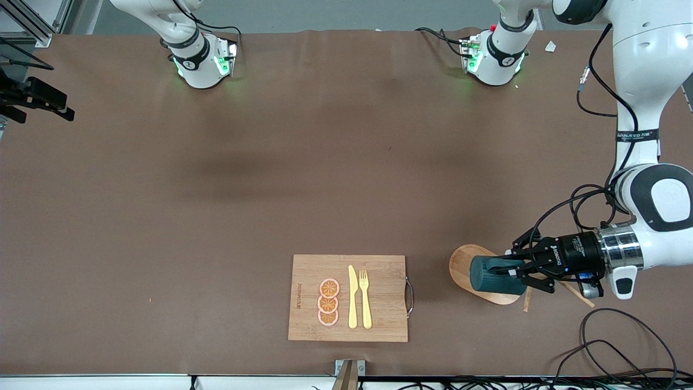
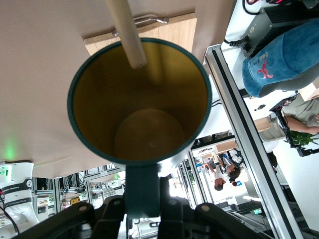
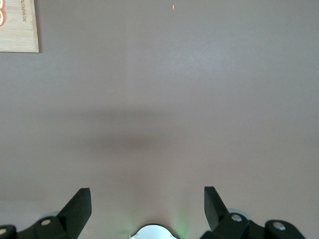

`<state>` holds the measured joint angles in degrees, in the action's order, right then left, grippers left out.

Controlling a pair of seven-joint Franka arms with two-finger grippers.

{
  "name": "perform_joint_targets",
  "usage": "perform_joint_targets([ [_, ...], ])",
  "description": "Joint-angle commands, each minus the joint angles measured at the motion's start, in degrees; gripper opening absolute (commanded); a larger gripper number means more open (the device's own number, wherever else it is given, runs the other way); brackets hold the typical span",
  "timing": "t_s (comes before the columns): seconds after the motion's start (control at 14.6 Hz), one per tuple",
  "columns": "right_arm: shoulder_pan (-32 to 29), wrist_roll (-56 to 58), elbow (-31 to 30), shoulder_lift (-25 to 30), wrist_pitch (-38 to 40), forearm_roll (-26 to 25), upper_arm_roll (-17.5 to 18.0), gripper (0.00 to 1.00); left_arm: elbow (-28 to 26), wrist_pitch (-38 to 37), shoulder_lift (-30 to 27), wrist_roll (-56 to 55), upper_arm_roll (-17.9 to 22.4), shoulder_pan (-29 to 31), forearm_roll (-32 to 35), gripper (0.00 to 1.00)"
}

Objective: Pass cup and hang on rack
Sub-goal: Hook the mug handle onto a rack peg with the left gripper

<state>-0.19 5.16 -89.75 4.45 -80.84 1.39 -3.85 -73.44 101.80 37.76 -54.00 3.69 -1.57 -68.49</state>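
My left tool [image 1: 514, 269] gripped the cup [image 1: 495, 274] by its handle over the rack [image 1: 476, 271], a peg [image 2: 127, 32] at its rim; my right tool [image 3: 147, 206] waited wide open above bare tabletop [image 1: 216, 189].

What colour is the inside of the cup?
Mustard yellow inside the cup, with a dark teal rim and outside. The left wrist view shows it best.

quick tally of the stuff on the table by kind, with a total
cup: 1, held by the left gripper over the rack
rack: 1
cutting board: 1
orange slices: 3
knife: 1
fork: 1
Total: 8
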Motion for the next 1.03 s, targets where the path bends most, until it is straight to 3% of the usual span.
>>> perform_joint_targets([
  [0.0,-0.2,0.6,-1.4,1.3,-0.1,0.3,0.2,1.0,1.3,-0.8,0.7,0.5,-0.1,1.7,-1.2,0.0],
  [0.96,-0.2,0.6,-1.4,1.3,-0.1,0.3,0.2,1.0,1.3,-0.8,2.2,1.8,-0.2,3.2,-1.3,0.0],
])
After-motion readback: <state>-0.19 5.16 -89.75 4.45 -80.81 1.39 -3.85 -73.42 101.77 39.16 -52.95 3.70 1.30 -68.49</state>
